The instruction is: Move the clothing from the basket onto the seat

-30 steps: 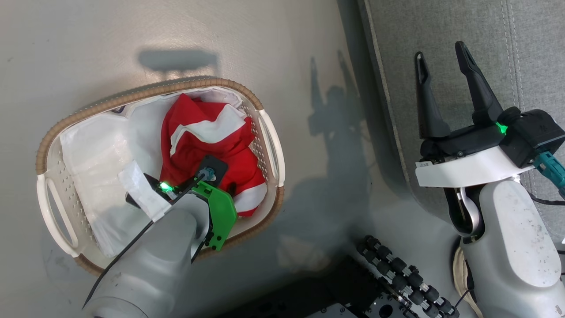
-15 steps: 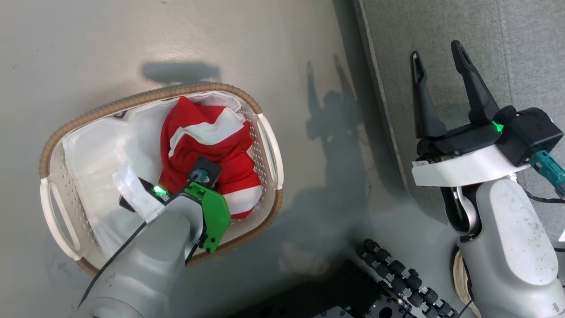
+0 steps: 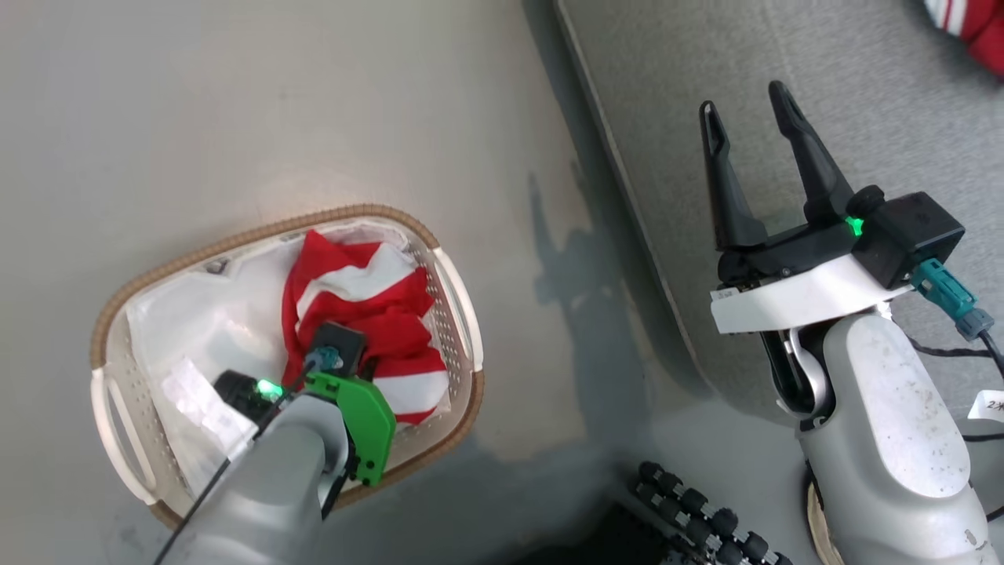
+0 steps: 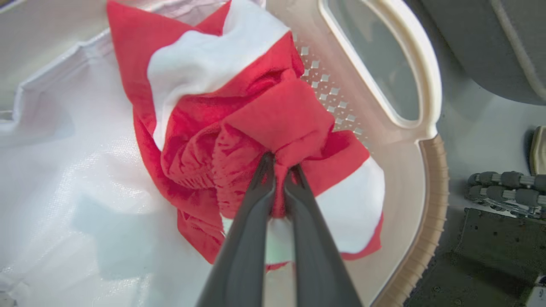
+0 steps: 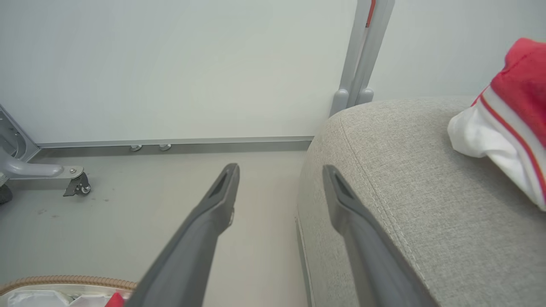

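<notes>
- The left gripper (image 4: 279, 164) is clamping the crumpled red-and-white fabric clothing (image 4: 256, 106).
- The oval cream plastic basket (image 3: 259, 234) is lying diagonally in the head view, with its long axis running from lower left to upper right.
- The right gripper (image 3: 743, 96) is hovering with its fingers spread.

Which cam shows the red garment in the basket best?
Left wrist view: the garment sits close up, white panels clear, with the left hand pinched shut on a red fold. Head view shows it from above, its near part hidden behind the left wrist. Right wrist view catches a red sliver at its bottom edge.
</notes>
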`<state>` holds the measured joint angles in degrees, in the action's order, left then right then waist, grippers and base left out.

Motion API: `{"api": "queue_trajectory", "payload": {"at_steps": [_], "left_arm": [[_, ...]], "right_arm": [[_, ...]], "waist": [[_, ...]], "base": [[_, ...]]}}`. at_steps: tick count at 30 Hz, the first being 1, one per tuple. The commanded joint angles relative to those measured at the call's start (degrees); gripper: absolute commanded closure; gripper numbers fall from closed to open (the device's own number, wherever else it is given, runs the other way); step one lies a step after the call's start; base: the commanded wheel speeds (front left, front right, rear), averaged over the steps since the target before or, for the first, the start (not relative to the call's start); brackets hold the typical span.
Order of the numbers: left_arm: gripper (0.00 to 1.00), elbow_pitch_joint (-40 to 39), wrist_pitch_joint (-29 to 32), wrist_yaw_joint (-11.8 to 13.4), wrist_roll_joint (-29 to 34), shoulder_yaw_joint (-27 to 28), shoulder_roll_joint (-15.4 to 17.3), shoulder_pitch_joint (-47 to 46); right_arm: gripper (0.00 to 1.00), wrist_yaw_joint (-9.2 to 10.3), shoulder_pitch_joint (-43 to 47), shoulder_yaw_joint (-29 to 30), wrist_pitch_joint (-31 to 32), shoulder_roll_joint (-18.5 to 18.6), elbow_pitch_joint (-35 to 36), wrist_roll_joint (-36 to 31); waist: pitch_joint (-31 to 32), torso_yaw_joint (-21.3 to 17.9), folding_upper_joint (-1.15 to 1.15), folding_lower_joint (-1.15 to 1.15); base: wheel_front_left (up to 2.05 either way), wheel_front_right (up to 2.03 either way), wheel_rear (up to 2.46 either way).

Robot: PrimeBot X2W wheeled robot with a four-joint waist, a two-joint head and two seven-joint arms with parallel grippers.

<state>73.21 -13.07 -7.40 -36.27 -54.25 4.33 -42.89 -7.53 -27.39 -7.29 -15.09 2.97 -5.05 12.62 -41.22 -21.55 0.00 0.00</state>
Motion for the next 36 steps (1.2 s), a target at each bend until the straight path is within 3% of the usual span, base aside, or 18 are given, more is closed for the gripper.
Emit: {"api": "queue_trajectory", "payload": {"at_steps": [1, 9, 14, 25, 36], "left_arm": [[1.0, 0.03, -0.72, -0.02, -0.95, 0.39, -0.27, 1.93], [1.0, -2.54, -2.21, -0.05, -2.49, 1.75, -0.89, 7.45], [1.0, -8.13, -2.13, 1.0, -1.67, 3.89, -0.5, 11.11], [1.0, -24.35, -2.15, 3.29, 3.77, 12.86, 1.48, 19.85], [1.0, -40.45, -2.08, 3.13, 9.71, 23.28, 1.13, 26.1]], "right_arm": [[0.0, 0.08, 1.48, -0.04, -0.1, 0.01, -0.61, 0.43], [0.0, 0.08, 4.52, -0.6, -0.09, 0.07, -2.99, -0.5], [0.0, 0.08, 6.71, -0.54, -0.09, 0.09, -4.13, -0.95], [0.0, 0.08, 11.87, 1.31, -0.09, 0.44, -5.92, -1.66], [0.0, 0.08, 17.46, 2.04, -0.09, 0.44, -7.37, -1.82]], "waist": [[5.96, 0.11, 0.0, 0.0], [15.15, 1.72, 0.0, 0.0], [19.95, 3.81, 0.0, 0.0], [28.88, 9.3, 0.0, 0.0], [36.25, 12.32, 0.0, 0.0]], "base": [[0.0, 0.0, 0.0], [0.0, 0.0, 0.0], [0.0, 0.0, 0.0], [0.0, 0.0, 0.0], [0.0, 0.0, 0.0]]}}
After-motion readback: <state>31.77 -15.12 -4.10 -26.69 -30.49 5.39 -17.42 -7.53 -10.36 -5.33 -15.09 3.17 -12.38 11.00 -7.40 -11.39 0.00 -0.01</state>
